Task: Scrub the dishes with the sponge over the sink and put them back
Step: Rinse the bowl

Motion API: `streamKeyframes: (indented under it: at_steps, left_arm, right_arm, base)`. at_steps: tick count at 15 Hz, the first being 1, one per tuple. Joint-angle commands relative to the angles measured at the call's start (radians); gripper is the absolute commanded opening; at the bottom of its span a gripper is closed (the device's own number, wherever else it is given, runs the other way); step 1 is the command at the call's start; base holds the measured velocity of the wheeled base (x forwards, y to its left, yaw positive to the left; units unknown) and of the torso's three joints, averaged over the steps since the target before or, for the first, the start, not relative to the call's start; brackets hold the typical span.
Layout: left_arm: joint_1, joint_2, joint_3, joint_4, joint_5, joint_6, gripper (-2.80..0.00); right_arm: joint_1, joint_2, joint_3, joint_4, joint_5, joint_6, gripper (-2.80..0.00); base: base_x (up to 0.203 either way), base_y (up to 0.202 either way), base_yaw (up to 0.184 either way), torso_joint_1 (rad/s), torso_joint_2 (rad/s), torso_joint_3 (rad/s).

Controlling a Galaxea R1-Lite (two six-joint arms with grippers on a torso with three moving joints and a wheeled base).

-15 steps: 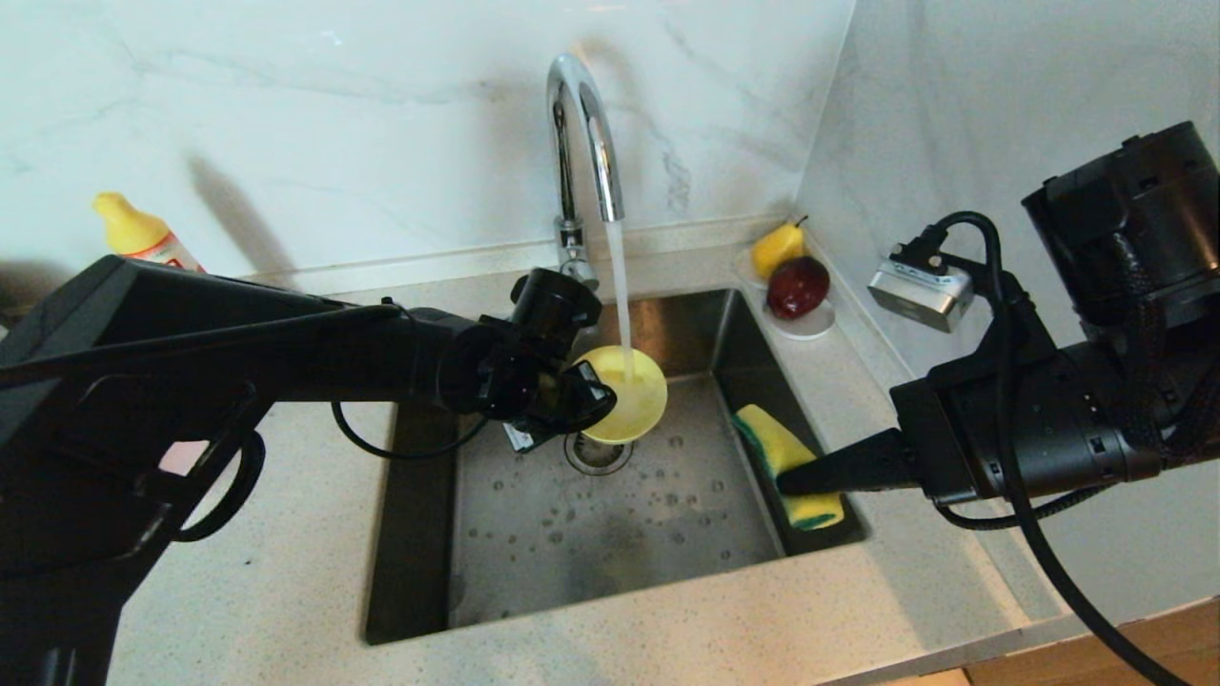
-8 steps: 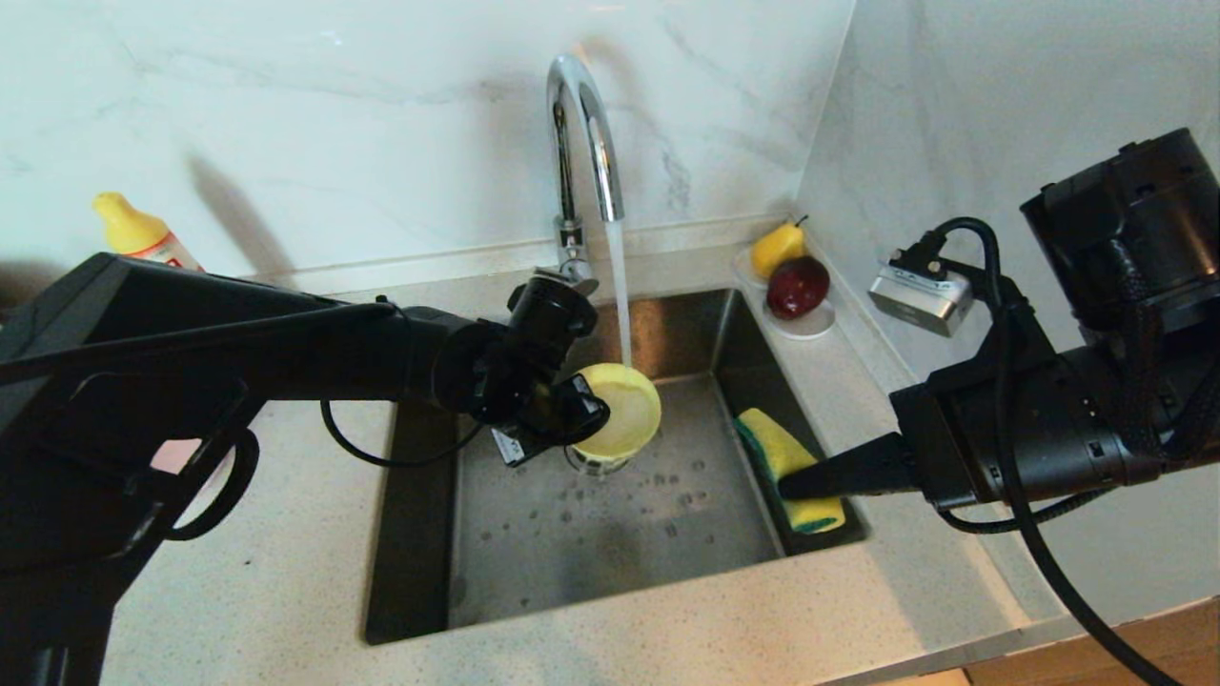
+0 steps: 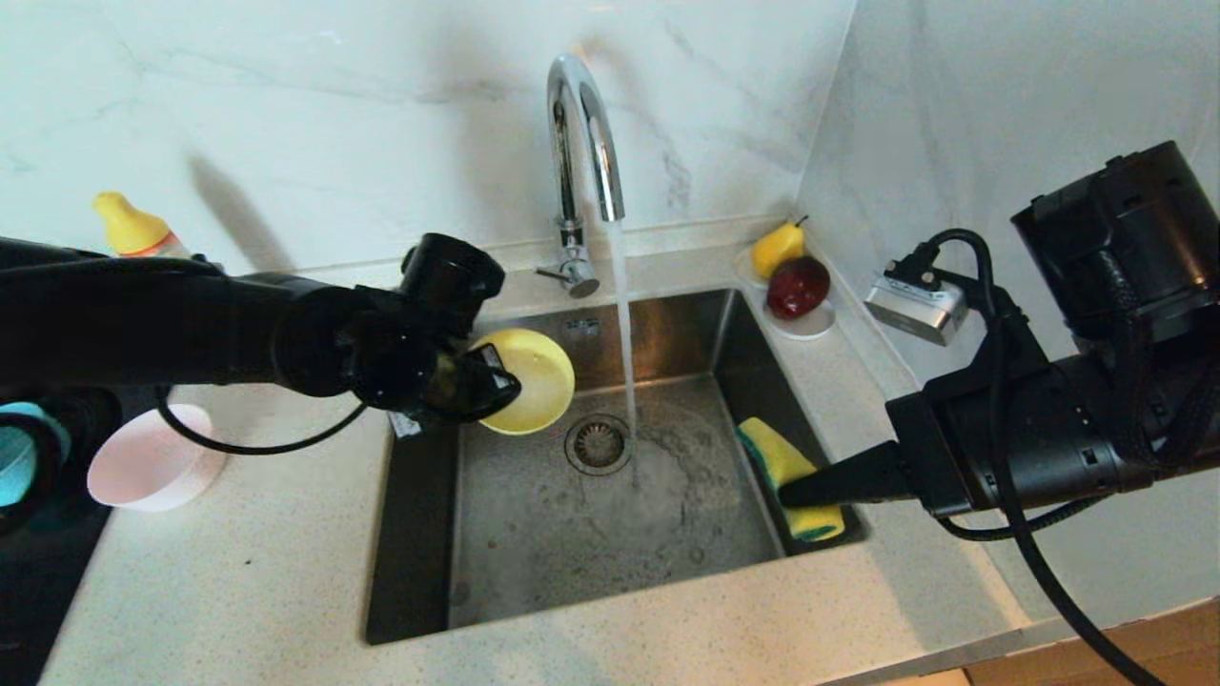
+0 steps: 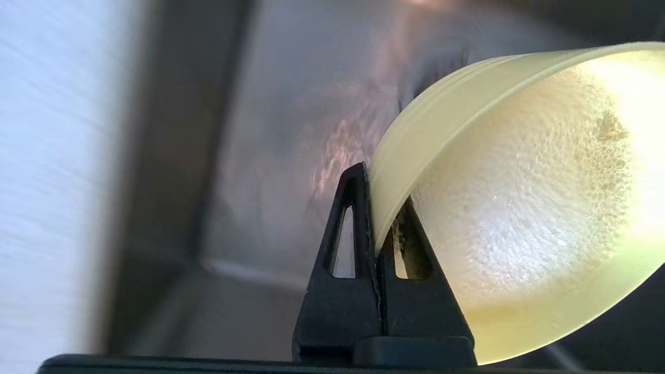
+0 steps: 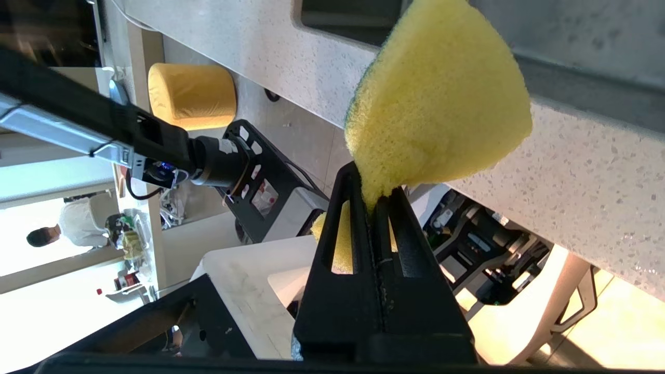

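Both pincers clamped, left pincer gripping yellow bowl

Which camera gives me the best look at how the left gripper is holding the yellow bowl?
The left wrist view: the left gripper is shut on the rim of the yellow bowl, one finger inside and one outside. The head view shows the bowl tilted over the sink's left edge, the grip mostly hidden. The right wrist view doesn't show it.

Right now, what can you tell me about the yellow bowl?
The yellow bowl is small, round and looks like thin plastic, wet inside. The left pincer pinches its rim, holding it tilted above the left side of the sink, away from the running water. Nothing else touches it.
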Motion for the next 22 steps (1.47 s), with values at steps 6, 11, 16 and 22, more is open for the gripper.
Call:
streamKeyframes:
  at_steps: [6, 11, 16, 22]
  left_arm:
    - [0.078, -0.189, 0.27, -0.616, 0.091, 0.366, -2.8]
    - [0.094, -0.271, 0.352, -0.924, 0.096, 0.5, -2.8]
    - [0.094, -0.384, 0.504, -1.245, -0.051, 0.693, -2.8]
    - [0.094, -0.497, 0.632, -1.323, -0.198, 0.771, -2.8]
  right_arm:
    - [-0.024, 0.017, 0.01, 0.004, 0.003, 0.008, -2.8]
    - [-0.024, 0.037, 0.006, 0.007, 0.005, 0.011, -2.8]
    - [-0.012, 0.047, -0.001, 0.01, 0.006, 0.011, -2.8]
    - [-0.013, 0.046, -0.008, 0.013, 0.006, 0.012, -2.8]
  base:
    - [0.0, 0.0, 0.0, 0.0, 0.0, 0.0]
    - [0.0, 0.0, 0.0, 0.0, 0.0, 0.0]
    - [0.0, 0.0, 0.0, 0.0, 0.0, 0.0]
    - [0.0, 0.0, 0.0, 0.0, 0.0, 0.0]
